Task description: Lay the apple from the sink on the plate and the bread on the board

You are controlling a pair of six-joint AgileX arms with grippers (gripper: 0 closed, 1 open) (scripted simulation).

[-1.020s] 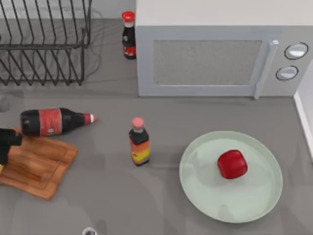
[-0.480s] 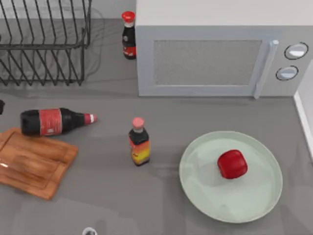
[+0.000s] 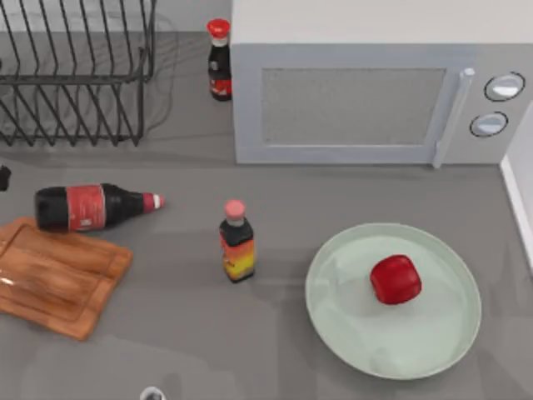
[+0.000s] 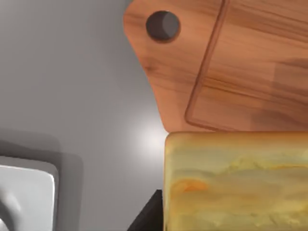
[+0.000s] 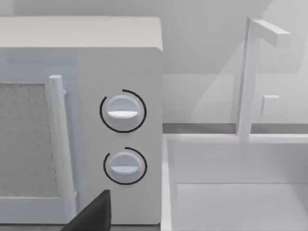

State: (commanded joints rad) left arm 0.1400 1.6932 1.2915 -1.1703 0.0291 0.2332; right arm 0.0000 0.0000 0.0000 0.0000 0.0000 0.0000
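Your gray desk [image 3: 175, 333] holds it all. The biggest thing on it is the white microwave [image 3: 366, 92] at the back, with its door closed. The black wire dish rack [image 3: 75, 75] stands at the back left. The white sink [image 5: 236, 192] sits right beside the microwave's knob end. The pale green plate [image 3: 350, 333] lies at the front right. The brown board [image 3: 58, 279] lies flat at the left edge of the desk, and nothing is on it. A dark bottle [image 3: 92, 207] lies on its side just behind the board. A small bottle with a pink cap [image 3: 237, 242] stands between the board and the plate. Another dark bottle with a red cap [image 3: 219, 62] stands just left of the microwave. The red apple [image 3: 395, 279] sits on the plate, a bit behind the middle. Your left gripper [image 4: 147, 216] is grasping the bread [image 4: 236, 183], up in the air by the end of the board that has the round hole. Your right gripper [image 5: 91, 214] is near the microwave's knobs, and you cannot tell if it is clenched or released.
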